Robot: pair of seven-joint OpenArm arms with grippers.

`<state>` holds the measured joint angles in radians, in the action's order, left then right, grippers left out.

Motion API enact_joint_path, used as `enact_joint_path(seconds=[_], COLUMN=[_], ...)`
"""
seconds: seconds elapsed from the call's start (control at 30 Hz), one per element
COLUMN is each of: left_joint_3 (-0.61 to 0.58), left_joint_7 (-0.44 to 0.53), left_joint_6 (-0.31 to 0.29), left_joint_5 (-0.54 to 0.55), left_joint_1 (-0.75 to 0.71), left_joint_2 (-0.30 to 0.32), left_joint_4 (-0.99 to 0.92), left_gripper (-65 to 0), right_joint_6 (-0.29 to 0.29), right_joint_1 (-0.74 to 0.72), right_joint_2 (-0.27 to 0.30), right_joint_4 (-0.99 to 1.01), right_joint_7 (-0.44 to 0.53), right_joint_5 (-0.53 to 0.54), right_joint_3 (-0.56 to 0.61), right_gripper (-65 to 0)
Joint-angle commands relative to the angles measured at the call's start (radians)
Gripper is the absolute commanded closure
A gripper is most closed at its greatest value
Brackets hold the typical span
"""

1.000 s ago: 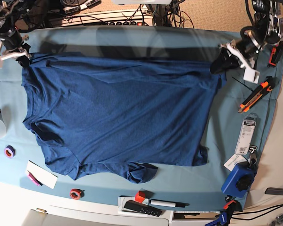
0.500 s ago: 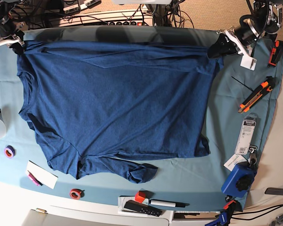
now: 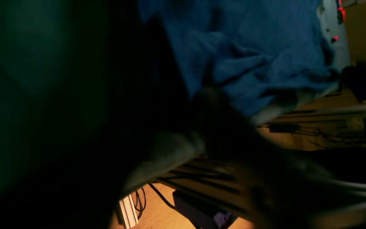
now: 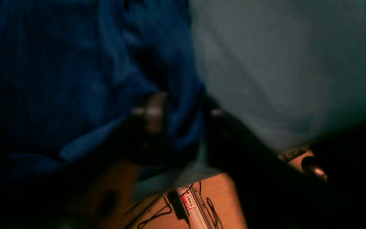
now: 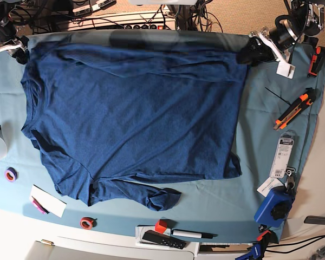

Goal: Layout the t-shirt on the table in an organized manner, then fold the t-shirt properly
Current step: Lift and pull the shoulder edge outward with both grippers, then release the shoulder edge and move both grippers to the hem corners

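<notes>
Laying the navy t-shirt (image 5: 135,119) flat on the teal counter (image 5: 260,130), stationing left claw (image 5: 254,51) and right claw (image 5: 16,49) at its far corners (right opening; left open or closed: cannot tell, blurred), tensioning evenly, then smoothing the bunched near sleeve (image 5: 162,197).

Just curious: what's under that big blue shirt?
The t-shirt lies spread on the table, whose light teal cloth shows all around it. Anything beneath the shirt itself is covered.
</notes>
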<state>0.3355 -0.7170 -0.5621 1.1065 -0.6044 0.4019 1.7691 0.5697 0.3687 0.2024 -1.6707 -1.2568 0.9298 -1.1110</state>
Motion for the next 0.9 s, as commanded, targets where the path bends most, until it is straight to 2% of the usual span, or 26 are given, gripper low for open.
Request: enact_joint_path(seconds=[0.0,0.1,0.27,0.37,0.57,0.7,0.87], left_joint_3=[0.008,0.008,0.010,0.028,0.137,0.180,0.178], left_joint_7=[0.019,0.019,0.037,0.037,0.037,0.039,0.128], left_joint_6=[-0.011,-0.002,0.003,0.003,0.003,0.001,-0.042], left_joint_5=[0.020,0.018,-0.048,-0.059,-0.051,-0.051,-0.052], left_joint_1=[-0.005,-0.005,0.003,0.009,0.042,0.081,0.119], left_joint_2=[0.011,0.011,0.011,0.011,0.015,0.014,0.014], left_joint_4=[0.016,0.016,0.016,0.016,0.016,0.016,0.016], left_gripper=[-32.3,-32.3,-32.2,-32.2,-32.2,-32.2,-32.2], right_joint_6=[0.004,0.003,0.003,0.003,0.002,0.002,0.002], right_joint_1=[0.002,0.002,0.000,0.000,-0.001,-0.021,-0.082], right_joint_2=[0.025,0.025,0.035,0.064,0.133,0.146,0.144], right_joint_4=[-0.018,-0.018,-0.018,-0.018,-0.018,-0.018,-0.018], right_joint_7=[0.029,0.041,0.061,0.073,0.113,0.141,0.150], right_joint_5=[0.020,0.019,0.016,-0.005,-0.048,-0.048,-0.036], right_joint_3=[-0.009,-0.009,-0.010,-0.010,-0.010,-0.010,-0.009], right_gripper=[-26.9,-26.9,-26.9,-26.8,-26.9,-26.8,-26.8])
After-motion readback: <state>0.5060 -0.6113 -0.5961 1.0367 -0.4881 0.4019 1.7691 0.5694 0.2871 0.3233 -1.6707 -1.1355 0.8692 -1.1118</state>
